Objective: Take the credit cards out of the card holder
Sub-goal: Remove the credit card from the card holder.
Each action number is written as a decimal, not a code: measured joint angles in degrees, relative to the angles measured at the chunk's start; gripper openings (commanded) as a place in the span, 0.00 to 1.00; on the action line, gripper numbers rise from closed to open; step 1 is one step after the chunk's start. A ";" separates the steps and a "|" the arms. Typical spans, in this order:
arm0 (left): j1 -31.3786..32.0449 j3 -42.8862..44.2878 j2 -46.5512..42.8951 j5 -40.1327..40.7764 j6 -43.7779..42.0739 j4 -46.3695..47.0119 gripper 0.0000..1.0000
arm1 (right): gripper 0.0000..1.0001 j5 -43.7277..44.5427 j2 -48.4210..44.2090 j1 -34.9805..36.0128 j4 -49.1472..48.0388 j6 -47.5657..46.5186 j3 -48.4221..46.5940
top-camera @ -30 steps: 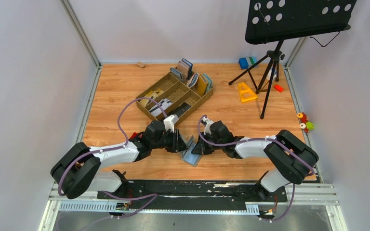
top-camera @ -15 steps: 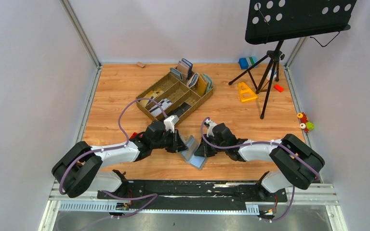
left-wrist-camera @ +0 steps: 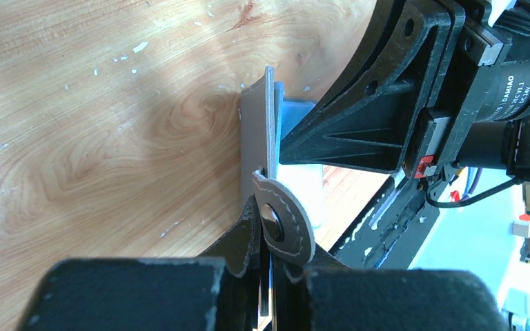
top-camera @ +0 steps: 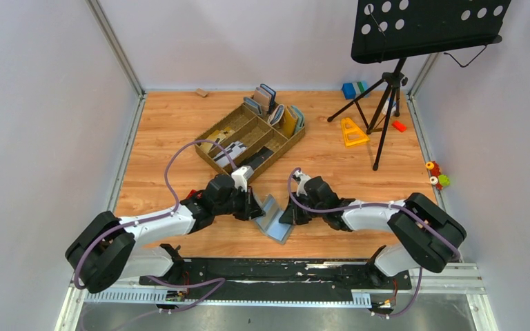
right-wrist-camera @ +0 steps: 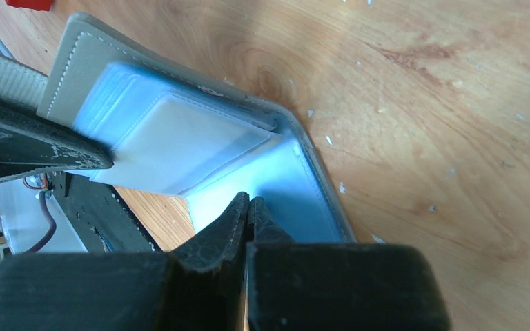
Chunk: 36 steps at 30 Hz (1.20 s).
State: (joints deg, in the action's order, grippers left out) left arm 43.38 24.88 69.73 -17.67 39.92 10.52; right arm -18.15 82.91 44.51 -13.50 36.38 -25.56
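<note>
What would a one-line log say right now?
card holder: open, one flap raised | left hand: clamped on grey flap | right hand: shut, tips on blue inner face

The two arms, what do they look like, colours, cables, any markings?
Both the left arm and right arm have white shells, black joints and looping purple cables. The left claw and right claw are black; the right arm's wrist motor carries white DAMIAO lettering.

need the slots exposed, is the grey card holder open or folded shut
Open. The card holder is spread in a V: one flap stands up, pinched by the left gripper, and its light blue inside faces show.
</note>
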 measured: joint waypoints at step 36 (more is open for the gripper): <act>0.09 -0.96 7.85 -10.38 3.89 13.05 0.20 | 0.00 -1.66 3.32 0.00 -4.37 1.03 -0.63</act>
State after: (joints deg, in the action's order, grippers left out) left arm 43.46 23.92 77.58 -28.05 43.81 23.57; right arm -19.81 86.24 44.51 -17.87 37.41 -26.20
